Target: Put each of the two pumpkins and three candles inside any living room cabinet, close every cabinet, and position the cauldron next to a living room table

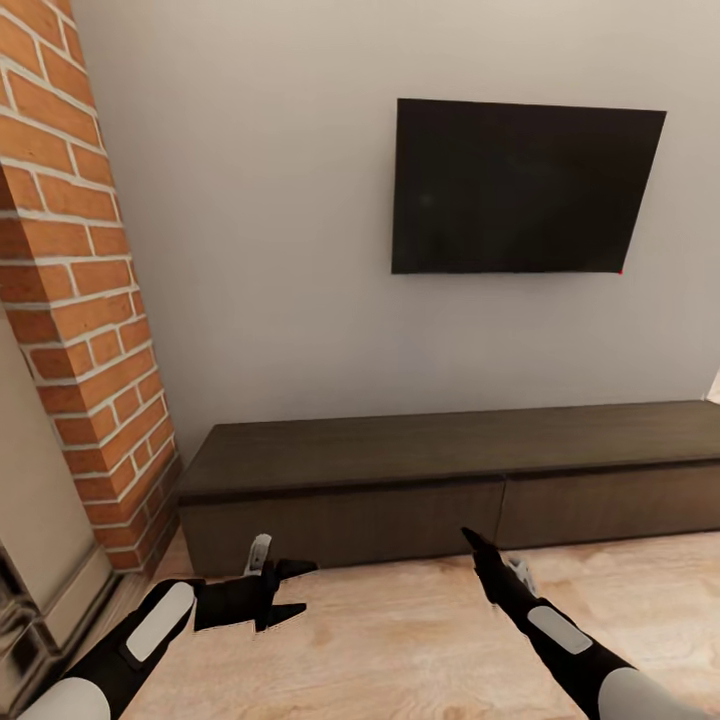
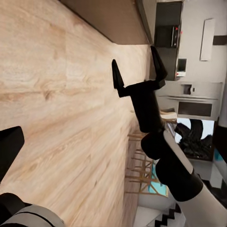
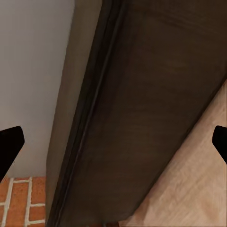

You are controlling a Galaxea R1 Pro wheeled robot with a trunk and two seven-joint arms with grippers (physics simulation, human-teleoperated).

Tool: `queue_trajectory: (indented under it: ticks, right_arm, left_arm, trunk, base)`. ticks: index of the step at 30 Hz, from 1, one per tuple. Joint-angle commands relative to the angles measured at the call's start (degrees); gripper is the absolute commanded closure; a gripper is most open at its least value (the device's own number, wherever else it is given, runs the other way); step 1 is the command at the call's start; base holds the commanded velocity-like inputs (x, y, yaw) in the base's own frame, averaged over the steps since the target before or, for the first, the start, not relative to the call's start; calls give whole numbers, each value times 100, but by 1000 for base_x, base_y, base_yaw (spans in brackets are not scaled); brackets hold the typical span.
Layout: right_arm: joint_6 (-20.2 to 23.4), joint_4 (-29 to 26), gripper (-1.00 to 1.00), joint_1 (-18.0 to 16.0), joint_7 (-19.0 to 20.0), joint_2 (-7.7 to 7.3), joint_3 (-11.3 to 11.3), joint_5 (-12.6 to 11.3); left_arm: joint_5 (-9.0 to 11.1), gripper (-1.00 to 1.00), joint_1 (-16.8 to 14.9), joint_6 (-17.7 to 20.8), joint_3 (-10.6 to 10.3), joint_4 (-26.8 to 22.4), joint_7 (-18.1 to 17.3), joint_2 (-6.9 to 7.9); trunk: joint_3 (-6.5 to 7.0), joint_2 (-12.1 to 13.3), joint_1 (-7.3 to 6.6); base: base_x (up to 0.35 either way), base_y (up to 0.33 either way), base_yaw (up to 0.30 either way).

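The cabinet (image 1: 450, 480) is a long, low dark-brown unit against the grey wall, and both of its flat fronts look shut. My left gripper (image 1: 290, 590) hovers open and empty over the floor just before the cabinet's left front. My right gripper (image 1: 472, 542) points at the left front, left of the seam, a short way off. The left wrist view has the right gripper (image 2: 137, 71) with its fingers spread and nothing between them. In the right wrist view the cabinet's front (image 3: 151, 109) is close ahead. The pumpkins, candles, cauldron and table are out of view.
A red brick column (image 1: 80, 300) stands left of the cabinet, with a pale stone surround (image 1: 40, 520) at the far left. A black TV (image 1: 520, 185) hangs above. Light wooden floor (image 1: 400, 640) lies under both arms. The left wrist view has a distant kitchen oven (image 2: 194, 101) and wooden stools (image 2: 142, 170).
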Motion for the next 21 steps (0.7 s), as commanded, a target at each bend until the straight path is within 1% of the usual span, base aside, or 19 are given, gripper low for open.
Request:
queue_trajectory:
  ticks: [1,4,7,8,11,13,15,21]
  right_arm:
    - [14,1,-100,-5,37,-5,-20,-67]
    - [13,2,-100,-4,56,-5,-142,-69]
    - [18,3,-100,-2,139,-5,-252,-74]
    - [28,3,-100,-1,242,-5,-299,-76]
    - [50,17,-100,-2,722,-7,-392,-72]
    - [88,38,-100,-3,966,-10,-414,-70]
    - [102,44,-100,-3,1070,-8,-420,-70]
    - [121,62,-100,-3,1165,-5,-428,-85]
  left_arm:
    - [-11,-100,-5,0,-19,4,-40,-4]
    - [-5,-100,3,0,-13,6,-42,-10]
    - [2,-100,9,0,-11,7,-42,-16]
    - [5,-100,10,0,-10,9,-46,-19]
    - [8,-100,12,0,-16,6,-50,-26]
    - [10,-100,12,0,-17,5,-51,-27]
    - [10,-100,12,0,-19,5,-61,-28]
    - [3,-100,12,0,-25,0,-143,-28]
  trunk:
    - [-6,-2,2]
    - [-6,-2,2]
    - [-6,-2,2]
    - [-6,-2,2]
    - [-6,-2,2]
    - [-6,-2,2]
    - [-6,-2,2]
    - [-6,-2,2]
  base:
    - [328,0,0]
    - [283,0,0]
    - [151,0,0]
    - [72,0,0]
    - [67,0,0]
    - [160,0,0]
    - [228,0,0]
    - [143,0,0]
